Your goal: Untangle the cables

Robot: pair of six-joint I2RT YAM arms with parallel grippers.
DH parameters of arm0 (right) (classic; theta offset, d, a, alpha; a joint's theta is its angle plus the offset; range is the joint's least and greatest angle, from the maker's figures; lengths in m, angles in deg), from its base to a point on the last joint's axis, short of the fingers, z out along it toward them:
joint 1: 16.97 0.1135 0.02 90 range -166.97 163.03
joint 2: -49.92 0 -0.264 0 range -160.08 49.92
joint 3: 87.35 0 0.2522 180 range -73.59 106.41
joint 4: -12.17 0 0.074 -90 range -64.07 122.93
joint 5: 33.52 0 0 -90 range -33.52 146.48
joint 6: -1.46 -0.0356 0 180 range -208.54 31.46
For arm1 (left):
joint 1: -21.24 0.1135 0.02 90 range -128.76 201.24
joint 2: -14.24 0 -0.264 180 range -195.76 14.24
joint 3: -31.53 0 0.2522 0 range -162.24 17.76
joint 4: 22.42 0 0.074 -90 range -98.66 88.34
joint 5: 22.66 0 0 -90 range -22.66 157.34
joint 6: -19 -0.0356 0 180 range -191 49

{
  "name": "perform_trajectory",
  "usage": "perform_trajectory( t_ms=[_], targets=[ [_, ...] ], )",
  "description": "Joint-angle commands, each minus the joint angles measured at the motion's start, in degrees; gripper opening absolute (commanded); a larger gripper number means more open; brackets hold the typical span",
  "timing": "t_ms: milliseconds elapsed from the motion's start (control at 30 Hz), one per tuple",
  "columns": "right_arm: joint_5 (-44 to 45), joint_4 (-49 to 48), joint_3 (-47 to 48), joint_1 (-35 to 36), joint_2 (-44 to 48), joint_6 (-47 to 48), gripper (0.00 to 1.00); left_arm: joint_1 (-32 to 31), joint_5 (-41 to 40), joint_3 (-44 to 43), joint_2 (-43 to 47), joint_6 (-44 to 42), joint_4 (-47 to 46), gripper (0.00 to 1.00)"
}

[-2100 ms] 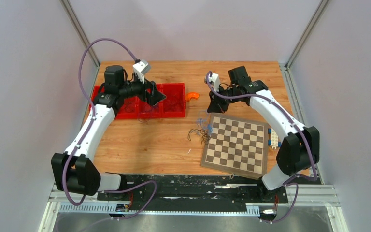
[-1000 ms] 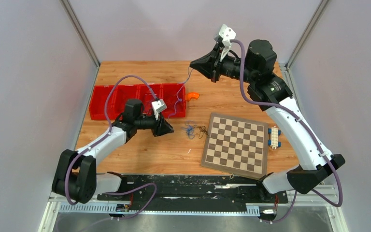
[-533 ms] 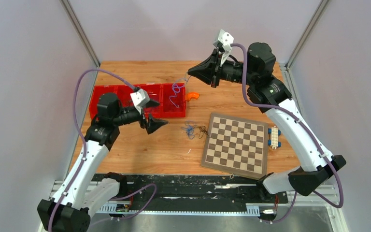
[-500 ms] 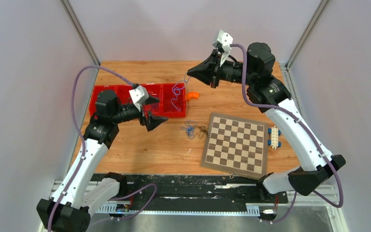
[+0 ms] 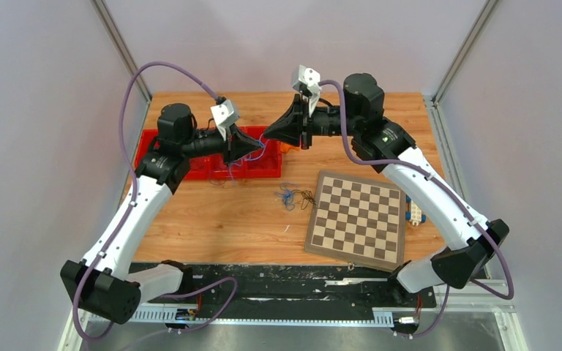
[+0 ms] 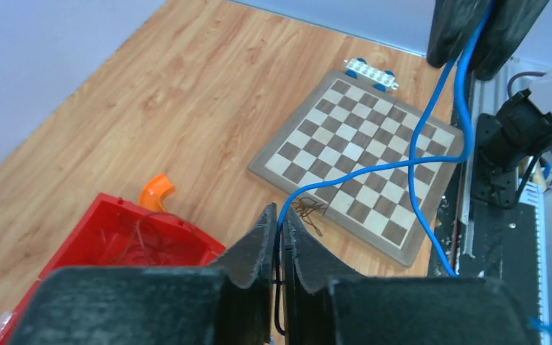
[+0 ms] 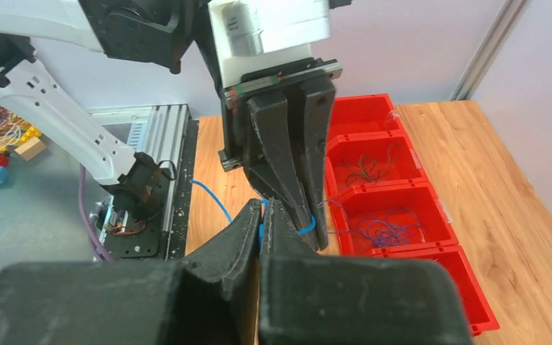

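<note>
Both grippers hold one blue cable [image 6: 388, 167] in the air above the right end of the red bins [image 5: 190, 164]. My left gripper [image 5: 255, 146] is shut on it, the strand running between its fingertips [image 6: 279, 215]. My right gripper [image 5: 267, 136] is shut on the same cable [image 7: 212, 199] at its tips [image 7: 262, 208], almost touching the left fingers [image 7: 287, 151]. The cable hangs slack in loops below them. A small tangle of dark and blue cables [image 5: 294, 197] lies on the table left of the chessboard.
A chessboard [image 5: 357, 219] lies right of centre, with a white-and-blue brick [image 5: 414, 209] at its right edge. An orange curved piece [image 6: 154, 190] sits by the bins' end. Bin compartments hold loose blue cables [image 7: 384, 226] and dark ones [image 7: 363, 169].
My left arm rose toward the right gripper, opened wide, then shut on the hanging blue cable. My right gripper moved up, then left to meet it.
</note>
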Motion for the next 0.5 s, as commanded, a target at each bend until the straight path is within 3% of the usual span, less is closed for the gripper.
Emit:
perform_trajectory(
  t_ms=[0,100,233,467],
  targets=[
    [3.71,-2.28,-2.2,0.19,-0.37,1.79,0.0,1.24,1.97,-2.43,0.93,1.25,5.2,0.01],
    [7.26,-0.94,-8.09,-1.49,-0.66,5.49,0.0,6.75,2.15,0.86,4.6,11.03,-1.21,0.0],
    [4.32,-1.33,-14.06,-1.68,-2.11,7.48,0.0,11.52,3.27,4.79,7.39,26.18,-14.26,0.0],
    [1.0,-6.45,-6.95,3.71,-12.65,1.39,0.0,11.94,3.55,9.29,4.89,57.28,-43.86,0.0]
  ],
)
